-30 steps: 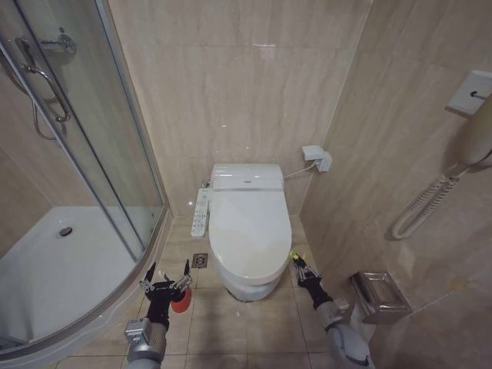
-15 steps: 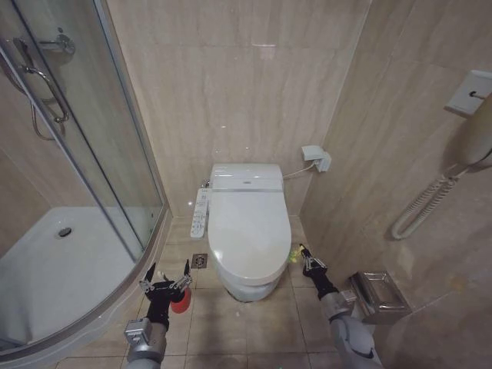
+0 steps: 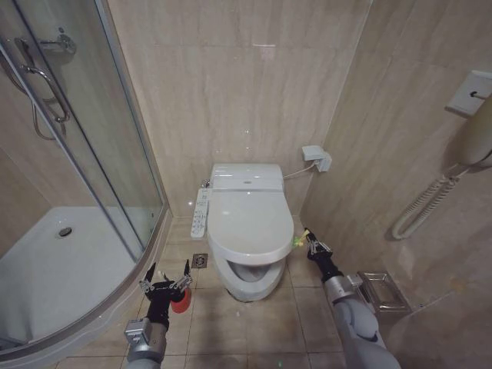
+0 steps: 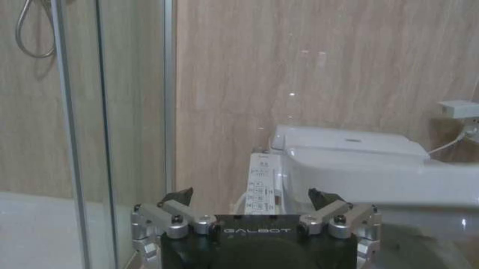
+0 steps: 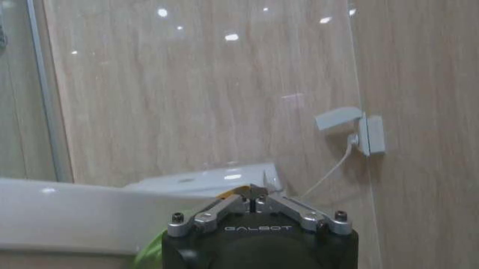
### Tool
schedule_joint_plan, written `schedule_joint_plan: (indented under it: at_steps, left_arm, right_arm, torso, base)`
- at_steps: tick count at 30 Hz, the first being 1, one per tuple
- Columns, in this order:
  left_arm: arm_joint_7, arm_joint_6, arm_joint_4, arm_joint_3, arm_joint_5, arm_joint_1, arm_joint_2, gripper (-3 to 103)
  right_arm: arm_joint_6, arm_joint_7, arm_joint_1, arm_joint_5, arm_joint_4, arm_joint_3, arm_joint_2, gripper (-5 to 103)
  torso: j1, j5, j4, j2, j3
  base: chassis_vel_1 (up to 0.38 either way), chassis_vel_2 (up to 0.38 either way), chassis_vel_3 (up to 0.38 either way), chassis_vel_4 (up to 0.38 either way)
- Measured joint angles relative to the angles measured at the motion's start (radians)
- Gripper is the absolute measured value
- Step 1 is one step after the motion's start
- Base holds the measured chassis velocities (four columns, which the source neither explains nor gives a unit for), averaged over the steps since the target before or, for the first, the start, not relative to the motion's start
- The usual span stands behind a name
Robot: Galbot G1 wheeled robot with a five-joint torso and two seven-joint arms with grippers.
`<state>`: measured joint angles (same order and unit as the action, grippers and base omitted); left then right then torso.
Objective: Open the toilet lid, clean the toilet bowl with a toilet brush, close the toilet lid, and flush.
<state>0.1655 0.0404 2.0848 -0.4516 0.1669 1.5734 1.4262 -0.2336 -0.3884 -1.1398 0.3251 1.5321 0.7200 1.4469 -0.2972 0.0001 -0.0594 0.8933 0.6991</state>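
Note:
The glossy white toilet lid point(image 3: 247, 223) is tipped up a little at its front, leaving a dark gap over the toilet bowl point(image 3: 247, 290). My right gripper point(image 3: 310, 241) is shut, with its tips just right of the lid's edge, holding a yellow-green strip point(image 3: 296, 242) that reaches to the lid. In the right wrist view the closed fingertips point(image 5: 254, 199) sit just past the white lid point(image 5: 82, 213). My left gripper point(image 3: 164, 281) hangs open low on the left of the toilet, over the red round holder point(image 3: 181, 302). I cannot make out the toilet brush itself. The left gripper point(image 4: 250, 199) holds nothing.
The curved glass shower door point(image 3: 115, 154) and white tray point(image 3: 54, 269) fill the left. A bidet control strip point(image 3: 201, 211) and a floor drain point(image 3: 201, 260) lie left of the toilet. A steel paper holder point(image 3: 382, 290), wall socket point(image 3: 317, 157) and wall phone point(image 3: 477, 131) line the right wall.
My right gripper has moved forward along the toilet's right side, and the lid's front has lifted, opening a gap over the bowl. The left arm has stayed put.

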Motion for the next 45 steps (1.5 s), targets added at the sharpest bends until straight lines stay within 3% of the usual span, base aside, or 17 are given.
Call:
schedule_joint_plan:
  at_steps: [19, 45]
  left_arm:
    - [0.0, 0.0, 0.0, 0.0, 0.0, 0.0, 0.0, 100]
    - [0.0, 0.0, 0.0, 0.0, 0.0, 0.0, 0.0, 100]
  right_arm:
    - [0.068, 0.074, 0.149, 0.066, -0.061, -0.047, -0.13, 0]
    - [0.1, 0.173, 0.45, 0.094, -0.271, -0.183, -0.2, 0]
  torso:
    - [0.0, 0.0, 0.0001, 0.0, 0.0]
    - [0.0, -0.0002, -0.0001, 0.0, 0.0]
  base:
    - [0.0, 0.0, 0.0, 0.0]
    - [0.0, 0.0, 0.0, 0.0]
